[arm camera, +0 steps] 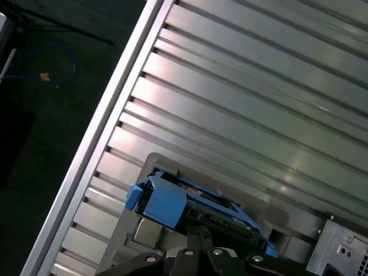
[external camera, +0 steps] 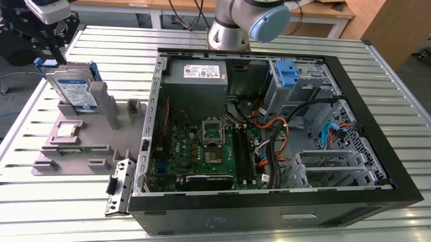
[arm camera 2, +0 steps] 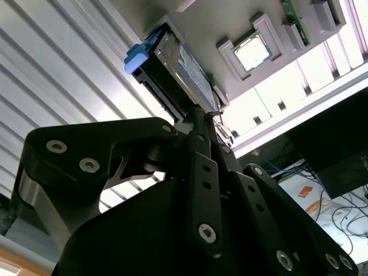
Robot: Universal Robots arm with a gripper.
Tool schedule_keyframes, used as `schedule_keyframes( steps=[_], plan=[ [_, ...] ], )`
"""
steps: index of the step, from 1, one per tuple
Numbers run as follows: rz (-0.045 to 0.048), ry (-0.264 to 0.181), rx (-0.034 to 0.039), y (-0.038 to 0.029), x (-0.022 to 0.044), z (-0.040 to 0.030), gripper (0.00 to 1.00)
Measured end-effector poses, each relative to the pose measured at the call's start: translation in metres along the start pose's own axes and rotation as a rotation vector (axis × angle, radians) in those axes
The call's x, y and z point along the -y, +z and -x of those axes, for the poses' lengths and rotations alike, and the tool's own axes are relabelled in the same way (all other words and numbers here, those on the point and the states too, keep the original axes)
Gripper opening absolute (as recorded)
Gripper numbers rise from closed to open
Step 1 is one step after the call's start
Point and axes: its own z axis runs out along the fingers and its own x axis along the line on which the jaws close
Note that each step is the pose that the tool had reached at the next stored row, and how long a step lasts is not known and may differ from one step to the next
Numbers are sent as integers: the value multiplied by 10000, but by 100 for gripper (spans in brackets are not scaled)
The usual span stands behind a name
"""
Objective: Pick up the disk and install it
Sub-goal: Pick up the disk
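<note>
One disk, exterior view: I see the disk [external camera: 72, 86] standing on edge in a slot at the far corner of the grey holder [external camera: 88, 146], its label face toward the camera. Standing upright like this, its top edge is free for a grab from above.
Holder, exterior view: it rests on the slatted table [external camera: 67, 201] by the edge on the exterior view's left, just beside the open computer case [external camera: 377, 116]. I judge it keeps the parts presented outside the case.
Gripper, exterior view: the gripper [external camera: 52, 43] hangs directly over the disk's top edge, at it or very near.
Case, exterior view: the side is off and the board is exposed. A blue bracket [external camera: 286, 74] sits in the drive cage near the far corner on the exterior view's right, and the grey power supply [external camera: 197, 75] lies along the far edge. The disk is not in the case, so I count the install as not yet done.
Disk, second wrist view: the disk [arm camera 2: 184, 72] is seated in the holder [arm camera 2: 230, 23], blue carrier outermost, with a processor chip [arm camera 2: 253, 50] in a pocket nearby.
Jaws, second wrist view: the gripper [arm camera 2: 207, 118] meets the disk's near edge. The jaws are shut, but I cannot tell whether they are clamped on it.
Disk, first wrist view: the disk [arm camera: 172, 201] shows its blue carrier tab, with the gripper [arm camera: 198, 234] right at its edge.
Table, first wrist view: the table [arm camera: 241, 103] ends close by, with dark floor [arm camera: 46, 126] beyond, so the holder sits near that edge.
</note>
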Motion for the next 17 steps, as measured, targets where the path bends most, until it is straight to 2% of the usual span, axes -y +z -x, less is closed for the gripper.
schedule_keyframes(
  steps=[17],
  plan=[
    [13, -2563, -55, 0, 0, 0, 10]
  ],
)
